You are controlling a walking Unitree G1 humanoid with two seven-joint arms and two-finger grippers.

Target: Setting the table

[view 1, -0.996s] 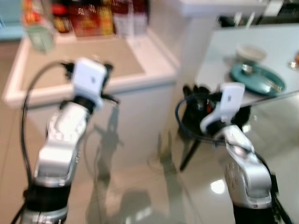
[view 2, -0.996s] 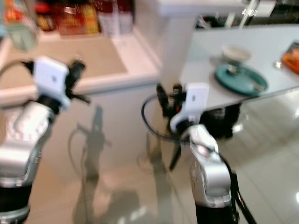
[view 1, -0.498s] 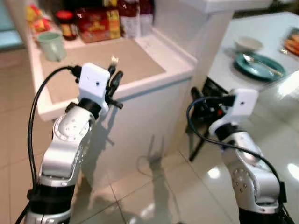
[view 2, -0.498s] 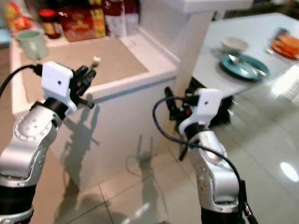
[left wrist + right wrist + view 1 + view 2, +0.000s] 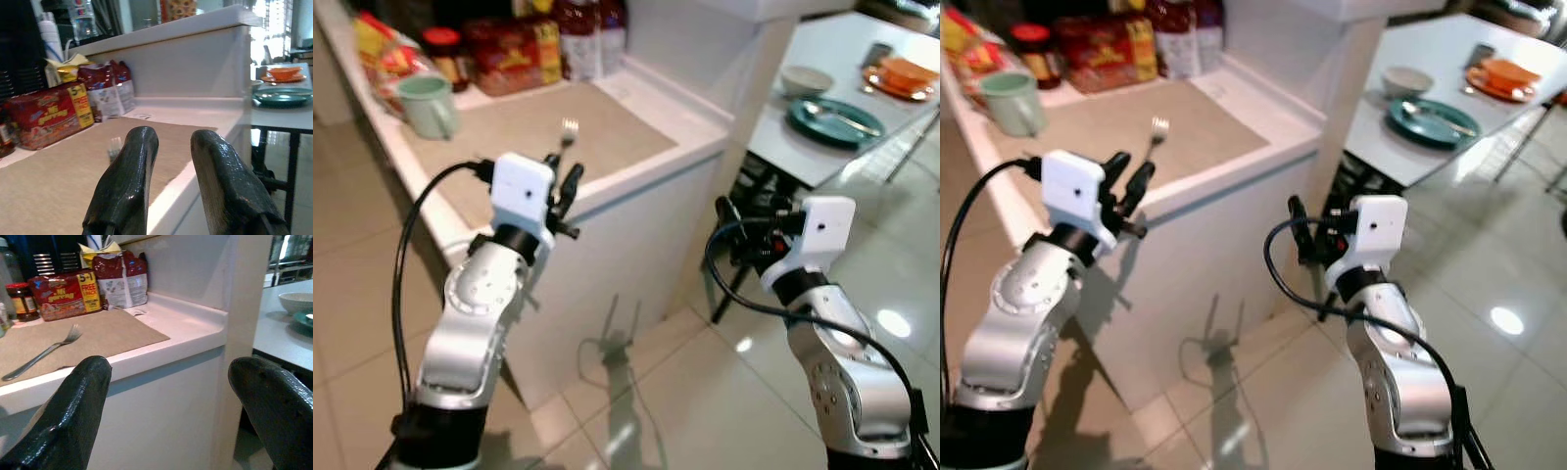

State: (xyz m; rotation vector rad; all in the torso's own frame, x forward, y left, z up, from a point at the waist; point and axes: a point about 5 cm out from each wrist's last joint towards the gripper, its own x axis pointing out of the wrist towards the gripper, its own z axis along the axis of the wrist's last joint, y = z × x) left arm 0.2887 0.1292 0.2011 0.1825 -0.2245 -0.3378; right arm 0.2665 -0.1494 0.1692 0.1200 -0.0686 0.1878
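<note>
While both hands are raised, left hand (image 5: 564, 186) and right hand (image 5: 1307, 235) fingers stand apart.

White counter (image 5: 1263, 122) with tan mat (image 5: 1126, 122), white pillar (image 5: 1332, 69) at its end. Glossy pale tile floor (image 5: 1263, 392) with light glare; white dining table (image 5: 1400, 157) on dark legs beyond.

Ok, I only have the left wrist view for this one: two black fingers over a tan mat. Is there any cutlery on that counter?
Observer: Yes, a fork lies on the tan mat, just ahead of the left gripper.
Operator: Is the right gripper holding anything?
Observer: No, the right gripper is open and empty, held out above counter height.
Operator: Anything on that teal plate?
Observer: The teal plate has a silver utensil lying across it.
</note>
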